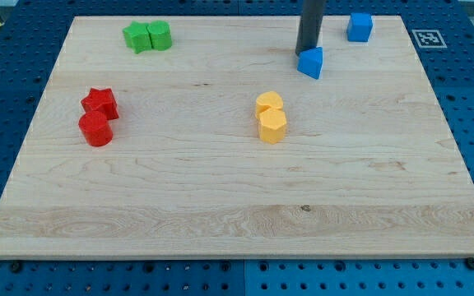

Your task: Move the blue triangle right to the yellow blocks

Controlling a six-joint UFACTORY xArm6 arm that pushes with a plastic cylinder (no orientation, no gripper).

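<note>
The blue triangle (311,62) lies near the view's top, right of centre, on the wooden board. My tip (305,52) stands right at its upper left edge, touching or almost touching it. Two yellow blocks sit close together at the board's middle: a rounded one (269,104) and a hexagonal one (272,126) just below it. They lie below and to the left of the blue triangle.
A blue cube (360,26) sits at the view's top right. A green star (138,37) and a green block (160,35) sit at the top left. A red star (100,103) and a red cylinder (95,129) sit at the left.
</note>
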